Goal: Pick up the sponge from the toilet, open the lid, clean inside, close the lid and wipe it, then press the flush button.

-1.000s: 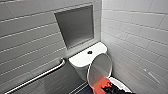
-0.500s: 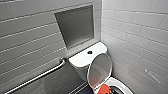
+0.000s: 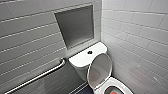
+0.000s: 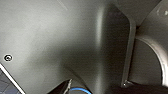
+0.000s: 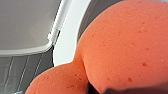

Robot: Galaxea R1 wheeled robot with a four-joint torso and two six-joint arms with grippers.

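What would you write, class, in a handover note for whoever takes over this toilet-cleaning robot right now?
Right gripper: seemingly shut on the sponge, down in the toilet bowl.
Left gripper: state unclear.
Done: sponge picked up, lid open against the tank.
To do: clean inside, close and wipe lid, press flush button.

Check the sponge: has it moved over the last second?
Yes. Against the raised lid, the sponge has slipped toward the head view's lower edge, away from the lid's foot.
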